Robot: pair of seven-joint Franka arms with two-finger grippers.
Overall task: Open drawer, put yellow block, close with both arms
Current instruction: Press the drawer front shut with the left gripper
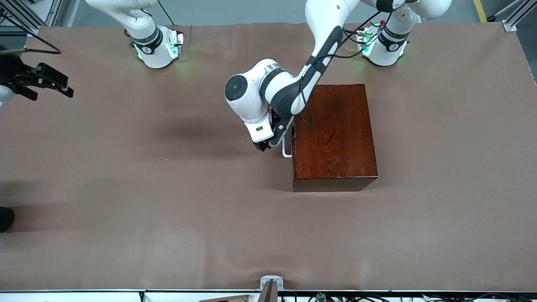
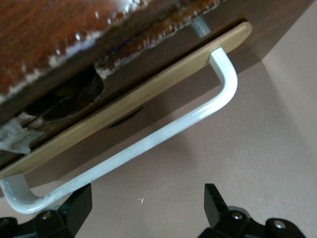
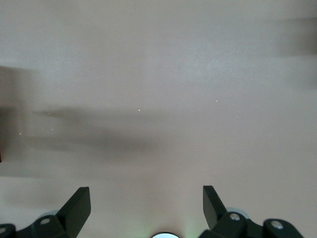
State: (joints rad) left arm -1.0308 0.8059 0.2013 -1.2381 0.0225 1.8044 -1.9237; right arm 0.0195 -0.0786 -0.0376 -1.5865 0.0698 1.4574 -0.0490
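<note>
The dark mahogany box (image 1: 335, 134) stands toward the left arm's end of the table. Its drawer is about flush with the box, with the white U-shaped handle (image 1: 286, 147) facing the right arm's end. My left gripper (image 1: 263, 145) is open and empty, low beside the handle. In the left wrist view the handle (image 2: 148, 144) lies just ahead of the gripper (image 2: 146, 206), with one finger (image 2: 74, 208) close to its bent end. My right gripper (image 1: 63, 87) is open and empty, waiting above the table's edge at the right arm's end; it also shows in the right wrist view (image 3: 146, 206). The yellow block is out of view.
Brown cloth (image 1: 168, 188) covers the table. A camera mount (image 1: 270, 285) sits at the table's nearest edge. A dark object (image 1: 5, 218) shows at the edge of the view at the right arm's end.
</note>
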